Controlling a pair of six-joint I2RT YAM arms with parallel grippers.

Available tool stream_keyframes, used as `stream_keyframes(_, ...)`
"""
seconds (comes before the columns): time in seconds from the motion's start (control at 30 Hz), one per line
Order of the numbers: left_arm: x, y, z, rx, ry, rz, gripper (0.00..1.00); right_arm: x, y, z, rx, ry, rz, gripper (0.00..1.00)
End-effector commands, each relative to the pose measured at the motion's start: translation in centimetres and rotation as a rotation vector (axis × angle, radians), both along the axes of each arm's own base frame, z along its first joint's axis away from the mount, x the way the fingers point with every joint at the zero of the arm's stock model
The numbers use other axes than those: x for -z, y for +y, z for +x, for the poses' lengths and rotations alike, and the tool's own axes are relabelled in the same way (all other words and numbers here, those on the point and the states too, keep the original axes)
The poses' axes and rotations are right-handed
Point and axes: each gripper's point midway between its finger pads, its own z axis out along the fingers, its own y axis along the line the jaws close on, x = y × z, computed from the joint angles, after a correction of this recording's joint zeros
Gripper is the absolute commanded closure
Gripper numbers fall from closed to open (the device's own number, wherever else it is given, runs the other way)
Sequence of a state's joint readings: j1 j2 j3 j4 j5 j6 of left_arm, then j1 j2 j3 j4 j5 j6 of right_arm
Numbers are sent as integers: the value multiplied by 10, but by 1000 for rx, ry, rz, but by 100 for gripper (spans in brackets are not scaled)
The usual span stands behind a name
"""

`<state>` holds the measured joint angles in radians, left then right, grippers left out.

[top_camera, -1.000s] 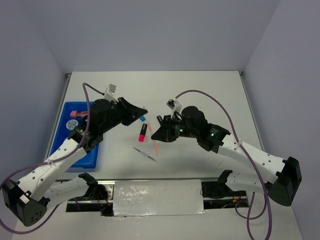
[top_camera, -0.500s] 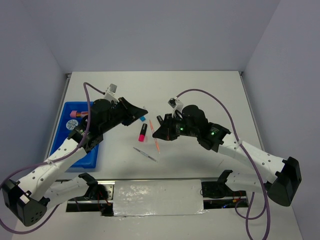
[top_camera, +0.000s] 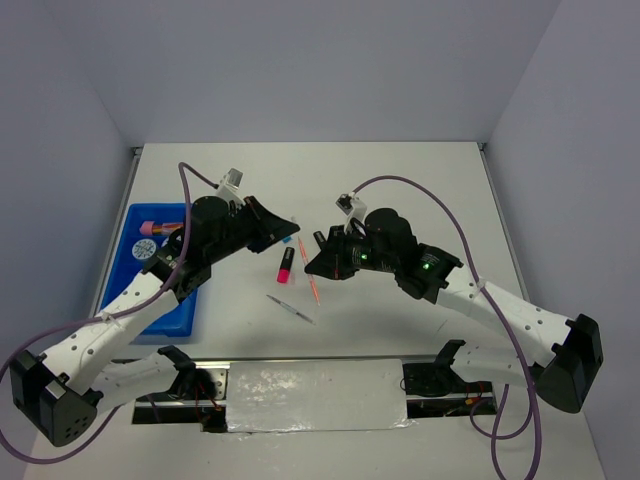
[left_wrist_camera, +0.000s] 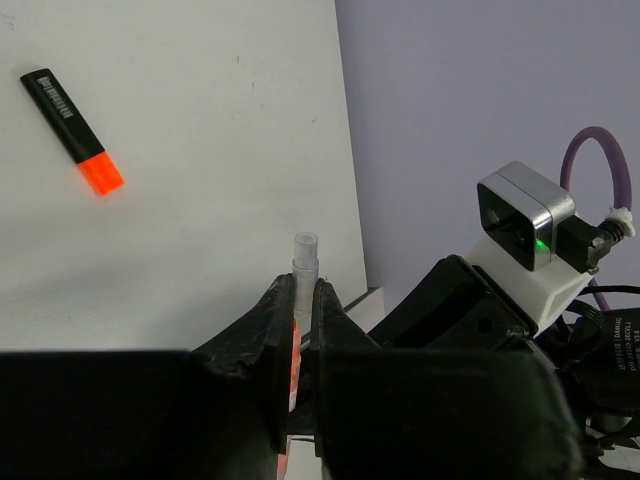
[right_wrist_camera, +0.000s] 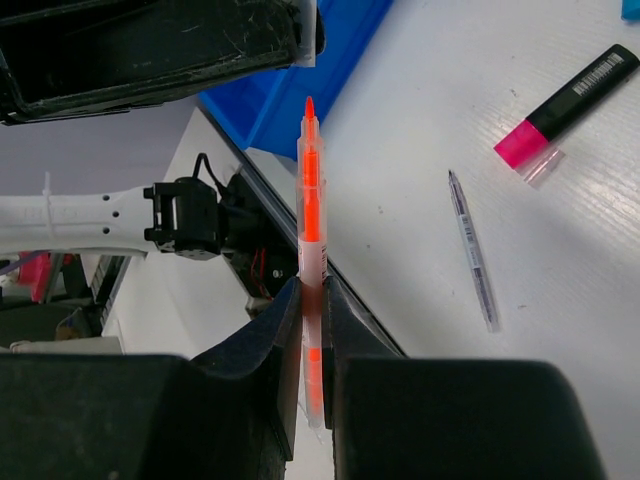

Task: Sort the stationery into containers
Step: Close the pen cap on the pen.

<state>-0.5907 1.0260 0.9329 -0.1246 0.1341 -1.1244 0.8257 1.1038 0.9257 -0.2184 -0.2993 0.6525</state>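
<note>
My right gripper (right_wrist_camera: 311,285) is shut on a thin orange pen (right_wrist_camera: 310,190) and holds it above the table, tip pointing at my left gripper (top_camera: 288,228). The left gripper (left_wrist_camera: 303,285) is shut on a clear pen cap (left_wrist_camera: 304,255), just off the pen's tip. A pink-ended highlighter (top_camera: 286,263) and a thin clear pen (top_camera: 291,309) lie on the table between the arms. An orange-ended highlighter (left_wrist_camera: 72,130) lies farther out. The blue tray (top_camera: 175,305) sits at the left and holds a pink cylinder (top_camera: 147,226) and a patterned roll (top_camera: 143,251).
A blue highlighter end (top_camera: 285,238) peeks out from under the left gripper. The right arm's purple cable (top_camera: 450,215) loops over the table's right half. A metal strip (top_camera: 315,395) runs along the near edge between the arm bases.
My left gripper has barely moved, still close to the tip of the orange pen. The right gripper and its pen have barely moved.
</note>
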Motion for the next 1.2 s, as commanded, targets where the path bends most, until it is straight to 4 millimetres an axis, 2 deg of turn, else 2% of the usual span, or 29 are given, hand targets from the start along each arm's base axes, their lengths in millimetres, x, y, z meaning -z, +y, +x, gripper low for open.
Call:
stream_keyframes(0.0, -17, -4, 1, 25, -76, -24, 100, -27, 2, 6, 2, -66, 46, 100)
stream_keyframes(0.77, -3, -8, 0, 53, -62, 13, 100, -31, 0, 11, 13, -65, 58, 100)
stream_keyframes(1.03, -3, -11, -1, 69, -64, 9, 100, -23, 0, 13, 19, -39, 50, 100)
stream_keyframes(1.17, -1, -13, -2, 77, -62, 14, 100, -27, -1, 18, 30, -45, 54, 100)
